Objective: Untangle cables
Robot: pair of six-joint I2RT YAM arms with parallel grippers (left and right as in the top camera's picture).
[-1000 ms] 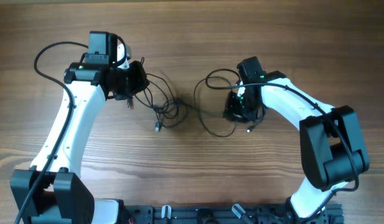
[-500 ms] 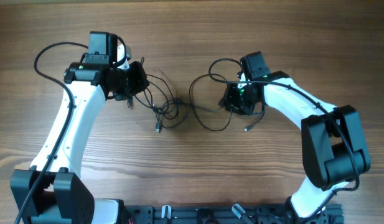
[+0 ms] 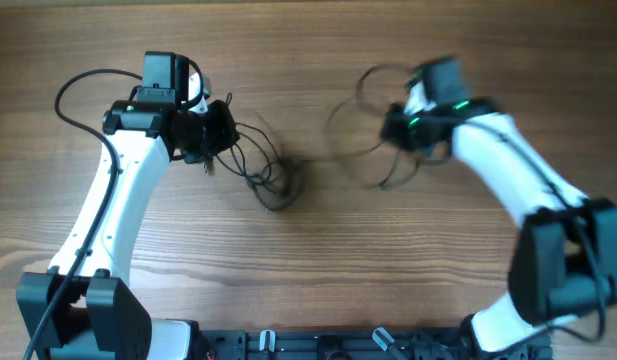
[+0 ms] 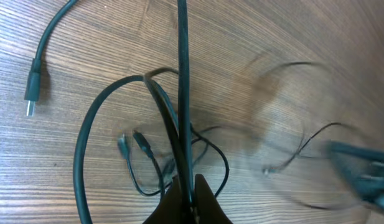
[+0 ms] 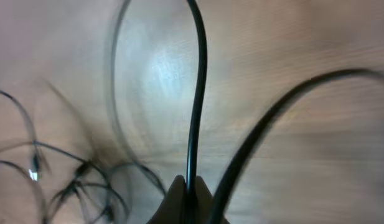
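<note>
From my remote station, both arms work a tangle of thin black cables (image 3: 273,180) on the wooden desk (image 3: 308,270). My left claw (image 3: 220,128) is pinched tight on a strand of the cables; in its wrist view the fingertips (image 4: 188,202) meet around a wire (image 4: 182,93) that runs straight up and away from them. Just beyond that claw, the knot of loops lies on the wood, with two small plug ends (image 4: 142,140) side by side within it. A separate cable end with a plug (image 4: 33,84) lies apart, off to the left of the claw in the wrist view.

My right claw (image 3: 403,128) appears blurred in the overhead picture, and the wire loops around it (image 3: 363,90) smear into faint arcs above the desk. Its wrist view shows the tips (image 5: 188,199) closed narrow on a single black wire (image 5: 198,93) that curves up from them, while a second thick blurred strand (image 5: 272,118) sweeps across to the right. Down and to the left of that claw, more thin strands and small plugs (image 5: 79,171) lie bunched on the wood, too smeared to sort out.

Between the two claws, faint strands stretch from the knot near the left claw toward the right one; I cannot tell whether they are taut.
</note>
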